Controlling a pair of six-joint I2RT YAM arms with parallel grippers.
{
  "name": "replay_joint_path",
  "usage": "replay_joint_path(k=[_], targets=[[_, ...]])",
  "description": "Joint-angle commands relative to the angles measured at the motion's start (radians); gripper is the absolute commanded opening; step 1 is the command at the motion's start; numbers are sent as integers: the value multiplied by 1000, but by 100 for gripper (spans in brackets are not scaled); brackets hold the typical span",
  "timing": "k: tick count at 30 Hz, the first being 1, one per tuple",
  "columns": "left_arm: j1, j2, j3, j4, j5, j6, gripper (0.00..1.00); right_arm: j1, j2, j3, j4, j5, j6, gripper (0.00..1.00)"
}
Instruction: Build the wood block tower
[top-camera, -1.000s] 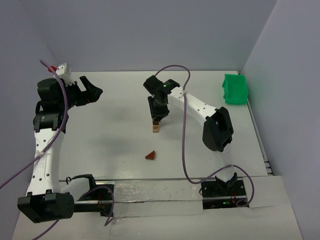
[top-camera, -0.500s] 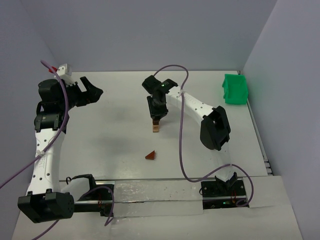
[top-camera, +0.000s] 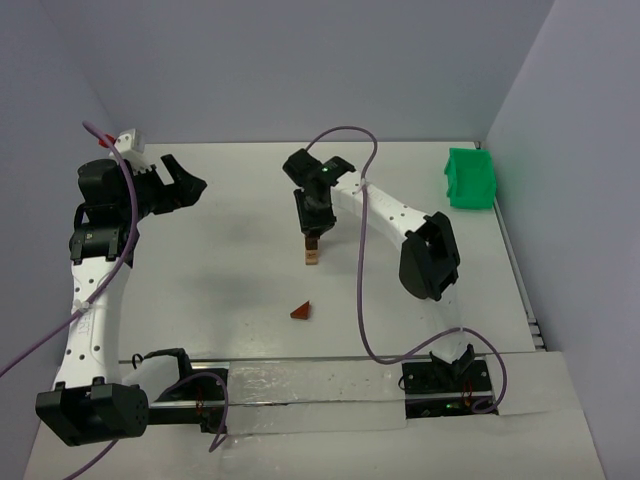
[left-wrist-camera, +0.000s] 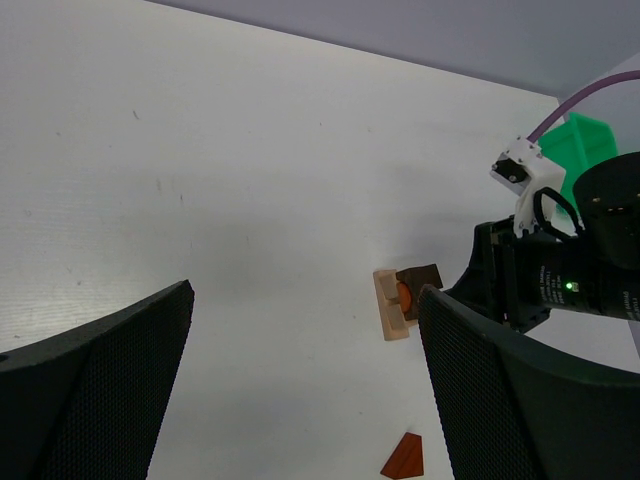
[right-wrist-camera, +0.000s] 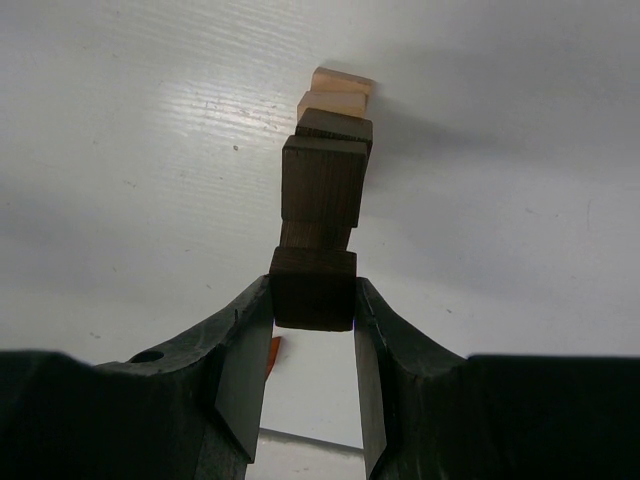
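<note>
Right gripper (right-wrist-camera: 312, 300) barely parted, clamped on smooth dark brown wooden cube (right-wrist-camera: 312, 275) topping narrow tan-and-brown wood block tower (right-wrist-camera: 325, 150), left gripper (left-wrist-camera: 305, 300) wide open, empty, reddish-brown triangular wedge (top-camera: 301, 311) at tower's 6 o'clock.

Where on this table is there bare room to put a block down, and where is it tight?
Bare table spreads between the left gripper and the tower, and along the far edge up to the green bin. Tight around the tower: the right gripper grips a dark block at its top, with the wedge just in front.
</note>
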Motion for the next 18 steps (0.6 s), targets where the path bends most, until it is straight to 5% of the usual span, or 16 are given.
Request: replay_joint_path(k=[1, 18], targets=[[6, -13, 9, 55, 12, -9, 99, 11, -134, 95, 17, 75, 2, 3], [6, -28, -3, 60, 3, -16, 99, -1, -127, -41, 46, 15, 58, 5]])
